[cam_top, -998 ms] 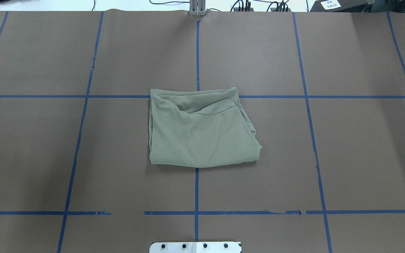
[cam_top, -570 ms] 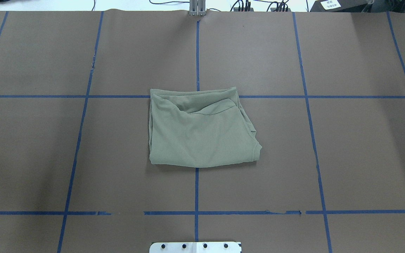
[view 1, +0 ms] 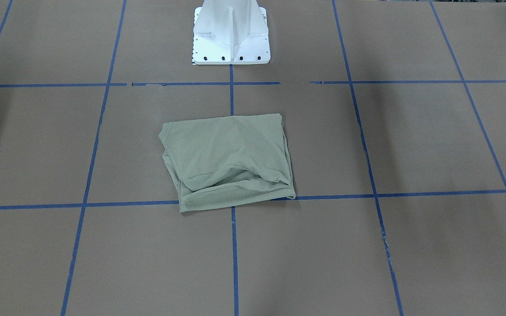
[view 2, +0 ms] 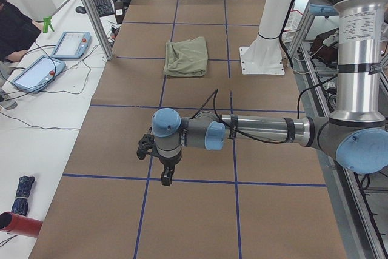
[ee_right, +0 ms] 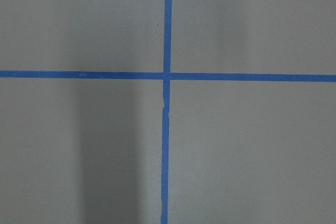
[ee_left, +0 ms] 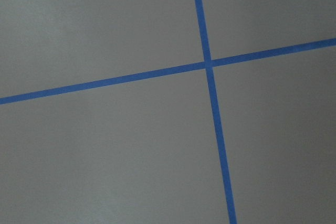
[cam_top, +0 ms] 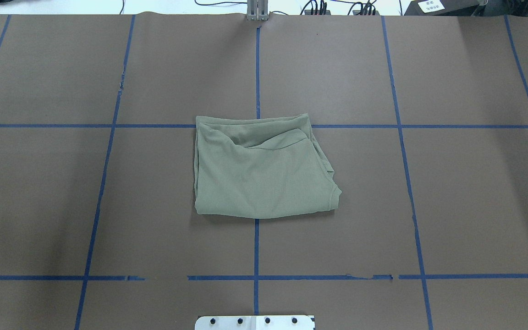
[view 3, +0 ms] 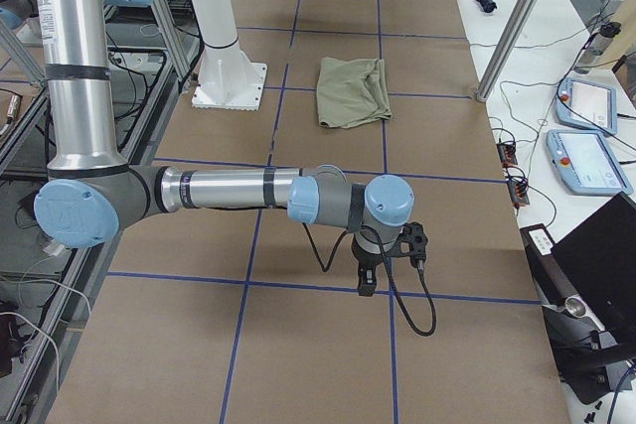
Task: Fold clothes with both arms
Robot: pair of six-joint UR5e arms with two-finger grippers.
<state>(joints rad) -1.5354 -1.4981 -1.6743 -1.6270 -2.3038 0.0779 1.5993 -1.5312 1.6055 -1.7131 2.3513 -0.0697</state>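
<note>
Shirt: the shirt (cam_top: 261, 174) lies folded into a rough rectangle, flat on the table (cam_top: 465, 201), with no arm touching it.
Where: mid-table, astride the centre tape (cam_top: 256, 247) line. Its far edge lies on a cross line, and the pedestal (view 1: 231, 35) stands apart on the near side.
Handling: likely light, soft and limp knit. It should sag and slide over itself when lifted, and stacked layers may peel apart. Not fragile.
Hold: the layered edge on the right and the hemmed corner jutting out near-right look easiest to pinch. The far edge is puckered and loose, so a grip there may catch only the top layer.
Left arm: the left arm (view 2: 260, 128) is stretched level over the table's left end, well apart from the shirt, wrist bent so the left claw (view 2: 165, 177) points down above a tape crossing.
Right arm: the right arm (view 3: 219, 189) mirrors it at the right end, its right claw (view 3: 366, 283) pointing down near a crossing.
Claws: seen only from the side cameras, and the wrist views show bare table, so I cannot tell whether either is apart or together. Neither holds cloth.
Stage: folding looks complete, judging by the compact bundle and parked arms.
</note>
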